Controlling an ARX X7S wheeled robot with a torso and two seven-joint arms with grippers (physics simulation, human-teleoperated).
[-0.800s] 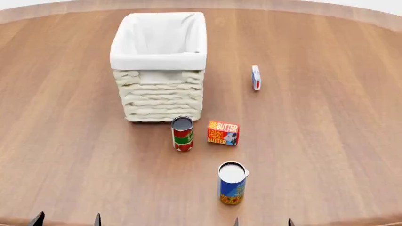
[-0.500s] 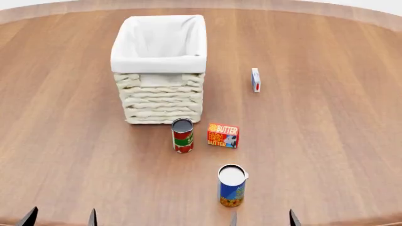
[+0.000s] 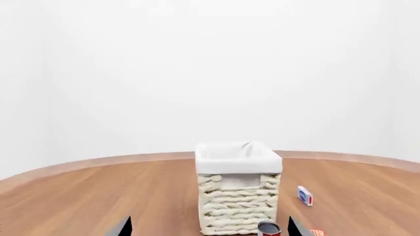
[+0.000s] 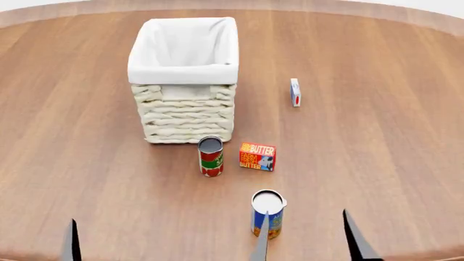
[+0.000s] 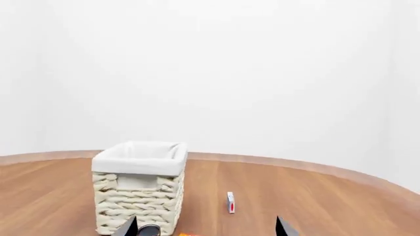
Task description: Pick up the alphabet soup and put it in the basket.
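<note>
Alphabet soup (image 4: 268, 213) stands upright at lower centre of your head view, below the butter box (image 4: 257, 156) and tomato can (image 4: 210, 156). Your right gripper (image 4: 308, 244) spreads wide short of it, untouching. Left gripper (image 3: 208, 227) gapes too. Basket (image 4: 184, 79) sits upper left.

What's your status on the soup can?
Both grippers open, empty, right gripper nearest. Soup can upright on the table, untouched. Basket ahead; red can and butter box stand between.
</note>
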